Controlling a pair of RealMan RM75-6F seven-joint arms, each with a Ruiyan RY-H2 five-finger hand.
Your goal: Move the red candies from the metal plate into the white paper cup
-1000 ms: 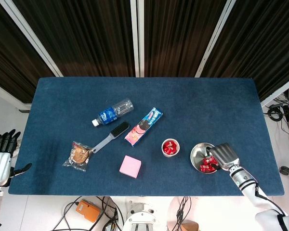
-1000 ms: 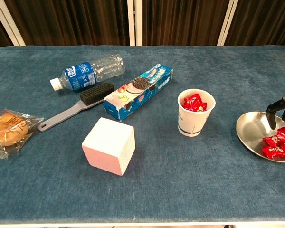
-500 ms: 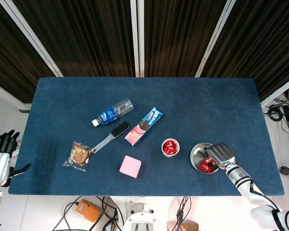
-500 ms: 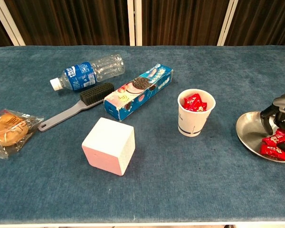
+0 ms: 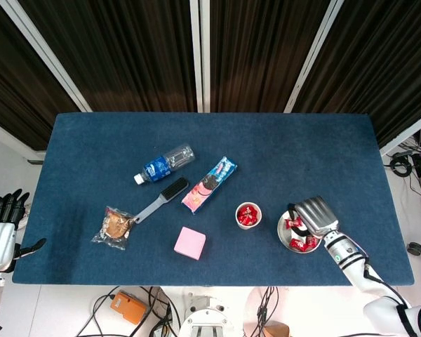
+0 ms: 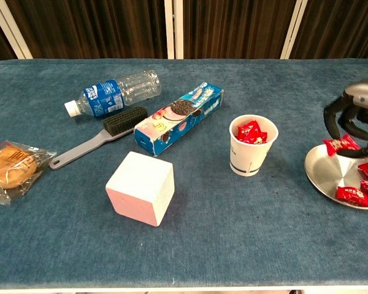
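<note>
A white paper cup [image 5: 248, 215] [image 6: 252, 147] stands just right of the table's middle with red candies in it. To its right lies the metal plate [image 5: 285, 235] [image 6: 328, 174], holding several red candies [image 5: 303, 243] [image 6: 363, 182]. My right hand [image 5: 313, 213] [image 6: 354, 116] hovers over the plate's left side and pinches one red candy [image 5: 292, 223] [image 6: 338, 146], lifted just above the plate's rim. My left hand [image 5: 0, 226] hangs beyond the table's left edge with its fingers apart, holding nothing.
A pink block [image 6: 141, 187] sits front centre. Behind it lie a cookie box [image 6: 179, 117], a black brush [image 6: 98, 136] and a water bottle [image 6: 113, 92]. A wrapped bun [image 6: 11, 166] lies at the left.
My right hand has risen from the plate and shifted left toward the cup, lifting one red candy out of the pile. The left hand has not moved.
</note>
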